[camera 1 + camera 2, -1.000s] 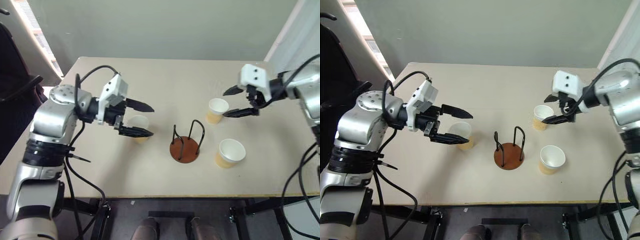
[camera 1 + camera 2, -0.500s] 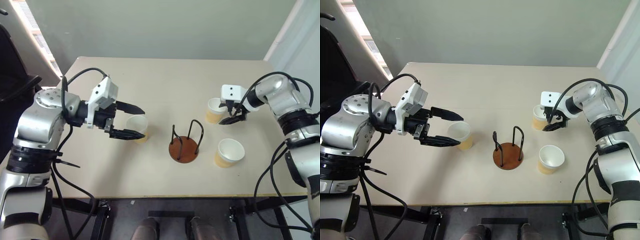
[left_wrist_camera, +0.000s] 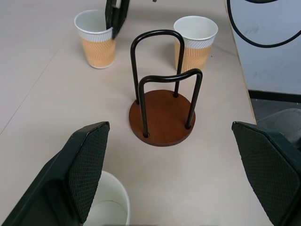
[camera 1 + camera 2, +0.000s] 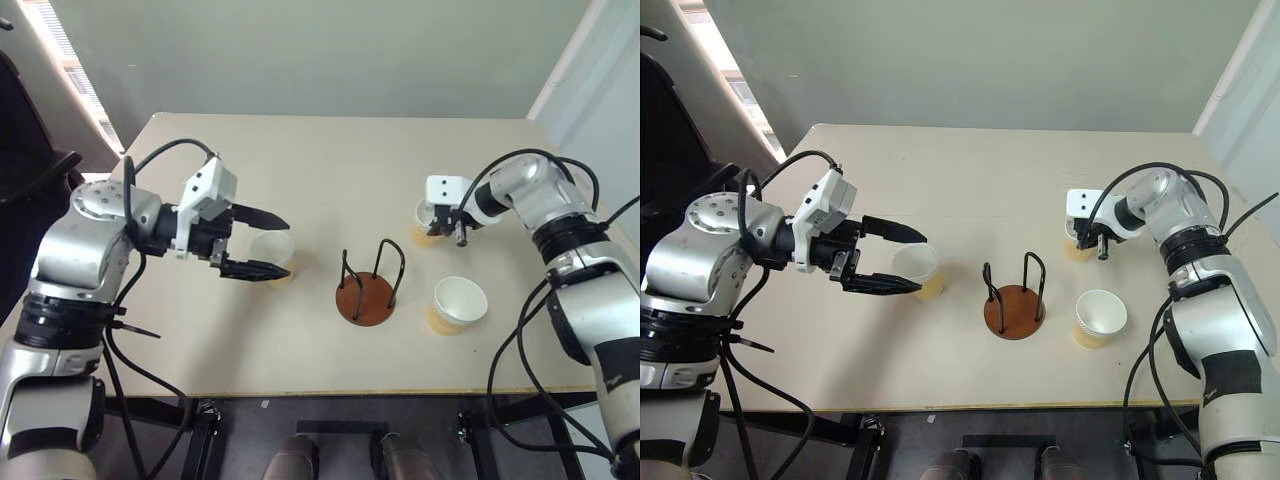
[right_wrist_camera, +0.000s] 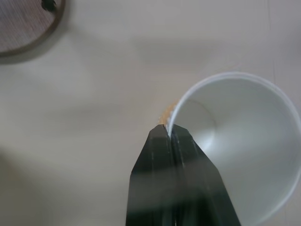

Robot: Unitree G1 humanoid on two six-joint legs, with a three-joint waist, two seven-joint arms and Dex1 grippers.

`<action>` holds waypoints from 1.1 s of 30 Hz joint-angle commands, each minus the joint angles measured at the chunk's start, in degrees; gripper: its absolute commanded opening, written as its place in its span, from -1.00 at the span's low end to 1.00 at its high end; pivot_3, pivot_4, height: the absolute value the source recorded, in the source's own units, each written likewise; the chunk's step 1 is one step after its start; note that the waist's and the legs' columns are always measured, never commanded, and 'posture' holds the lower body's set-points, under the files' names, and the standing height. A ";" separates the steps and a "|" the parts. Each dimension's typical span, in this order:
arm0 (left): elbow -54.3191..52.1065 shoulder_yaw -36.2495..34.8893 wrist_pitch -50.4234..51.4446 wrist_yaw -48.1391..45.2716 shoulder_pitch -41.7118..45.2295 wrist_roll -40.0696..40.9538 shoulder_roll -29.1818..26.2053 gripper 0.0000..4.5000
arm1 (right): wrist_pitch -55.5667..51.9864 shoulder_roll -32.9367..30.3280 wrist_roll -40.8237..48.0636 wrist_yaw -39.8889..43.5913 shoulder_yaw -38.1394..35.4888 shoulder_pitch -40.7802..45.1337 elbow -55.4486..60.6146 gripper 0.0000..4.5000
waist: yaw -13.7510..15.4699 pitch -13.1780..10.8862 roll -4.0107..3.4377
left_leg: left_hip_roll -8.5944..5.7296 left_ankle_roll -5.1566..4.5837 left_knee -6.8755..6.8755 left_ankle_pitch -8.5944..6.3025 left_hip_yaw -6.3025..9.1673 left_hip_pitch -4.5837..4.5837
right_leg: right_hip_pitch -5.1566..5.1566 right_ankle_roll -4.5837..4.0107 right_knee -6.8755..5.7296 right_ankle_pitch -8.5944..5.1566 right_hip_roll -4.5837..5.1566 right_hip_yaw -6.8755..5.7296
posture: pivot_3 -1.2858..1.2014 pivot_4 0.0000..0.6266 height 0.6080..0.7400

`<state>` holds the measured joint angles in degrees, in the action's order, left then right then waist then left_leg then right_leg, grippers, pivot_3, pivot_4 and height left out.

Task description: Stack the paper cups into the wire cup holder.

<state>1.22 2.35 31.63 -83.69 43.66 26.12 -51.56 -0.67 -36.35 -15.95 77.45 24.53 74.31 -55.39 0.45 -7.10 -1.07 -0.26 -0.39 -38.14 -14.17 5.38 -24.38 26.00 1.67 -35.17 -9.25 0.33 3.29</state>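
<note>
three paper cups stand on the table (image 4: pixel 320 150). the far cup (image 3: pixel 96 40) sits right of the middle, beyond the wire cup holder (image 4: pixel 367 288) at mid-table — the right gripper (image 5: pixel 169 134) has its fingers pressed together on this cup's rim. the near right cup (image 4: pixel 458 305) stands just beside the holder's base. the left cup (image 4: pixel 272 253) sits below the spread fingers of the left gripper (image 4: pixel 268 243), untouched — jaws wide.

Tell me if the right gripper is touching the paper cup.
Touching: the right wrist view shows the right gripper fingers pinched on the paper cup rim.
</note>
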 commanded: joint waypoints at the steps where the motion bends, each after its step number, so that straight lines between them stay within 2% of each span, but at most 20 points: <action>1: -0.50 -0.72 -0.93 -0.83 -0.89 0.37 -0.86 1.00 | -2.28 -3.04 3.27 3.32 -4.69 2.27 9.66 -0.98 | -0.02 -0.01 -0.01 | 0.00 0.01 0.01 0.00 0.00 -0.01 | 0.01 0.00 0.00 0.00 0.00 0.00 | 0.03 -0.52 1.00; 2: -0.45 -0.71 -1.03 -1.06 -1.21 0.33 -1.06 1.00 | -3.00 -3.42 3.58 3.86 -5.08 2.06 11.57 -0.98 | -0.07 -0.01 -0.01 | 0.00 0.02 0.02 0.01 0.00 -0.01 | 0.02 -0.02 0.00 -0.01 -0.01 0.00 | 0.03 -0.52 1.00; 5: 0.29 -0.79 -2.08 -1.37 -2.75 -0.42 -1.58 1.00 | -9.72 -6.02 7.99 9.18 -7.63 0.55 27.94 -0.98 | -0.19 -0.02 -0.03 | 0.02 0.13 0.07 0.08 0.01 -0.03 | 0.06 -0.09 0.00 -0.05 -0.02 -0.02 | 0.03 -0.52 1.00; 8: 0.10 -0.89 -2.00 -1.55 -2.73 -0.03 -1.56 1.00 | -21.93 -9.56 15.36 14.25 -9.65 -1.54 48.34 -0.98 | -0.16 -0.02 -0.01 | 0.10 0.32 0.08 0.19 0.01 -0.04 | 0.07 -0.20 -0.01 -0.12 -0.10 -0.06 | 0.03 -0.52 1.00; 9: 0.12 -0.82 -2.02 -1.62 -2.66 0.03 -1.54 1.00 | -25.92 -10.91 17.83 14.90 -9.89 -1.83 53.95 -0.98 | -0.18 -0.02 -0.01 | 0.10 0.69 0.09 0.40 0.03 -0.05 | 0.06 -0.27 0.00 -0.17 -0.10 -0.09 | 0.03 -0.52 1.00; 14: 1.57 0.29 -2.76 -2.22 -1.46 -0.42 -0.77 1.00 | -38.44 -13.54 25.81 14.95 -8.95 -1.05 69.45 -0.98 | -0.22 -0.01 0.01 | 0.09 0.72 0.02 0.42 0.02 -0.02 | -0.01 -0.59 0.01 -0.37 -0.11 -0.06 | 0.03 -0.52 1.00; 16: 2.09 0.77 -3.01 -2.37 -0.81 -0.52 -0.31 1.00 | -40.92 -12.81 27.13 14.22 -8.17 -0.99 71.90 -0.98 | -0.24 -0.01 0.01 | 0.08 0.69 -0.03 0.41 0.01 0.01 | -0.03 -0.71 -0.03 -0.44 -0.10 -0.04 | 0.03 -0.52 1.00; 18: 2.85 1.28 -3.32 -2.54 0.02 -0.79 0.21 1.00 | -41.12 -11.80 27.03 13.06 -6.56 -1.65 72.72 -0.98 | -0.27 -0.01 0.01 | 0.08 0.18 -0.05 0.14 0.02 0.08 | -0.02 -0.74 -0.16 -0.44 -0.10 -0.03 | 0.03 -0.52 1.00; 24: 3.95 1.82 -3.68 -2.99 1.31 -1.22 0.96 1.00 | -39.86 -9.29 26.26 10.94 -2.75 -4.40 71.46 -0.98 | -0.33 -0.02 0.02 | 0.07 0.13 -0.12 0.16 0.02 0.34 | -0.02 -0.87 -0.75 -0.50 -0.09 -0.03 | 0.03 -0.52 1.00; 33: 2.97 1.29 -3.38 -2.63 0.13 -0.92 0.53 1.00 | -36.69 -11.48 25.02 12.04 -0.77 -6.03 69.60 -0.98 | -0.33 -0.01 0.03 | 0.07 0.13 -0.11 0.25 0.03 0.34 | -0.01 -0.90 -0.76 -0.50 -0.10 -0.04 | 0.03 -0.52 1.00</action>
<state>5.49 4.99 28.59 -86.18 43.60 24.70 -50.43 -38.28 -47.21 9.54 89.24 23.91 67.74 13.92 0.13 -7.11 -1.04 -0.19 -0.26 -38.25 -13.92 5.40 -24.04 26.00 0.77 -35.93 -9.75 0.23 3.25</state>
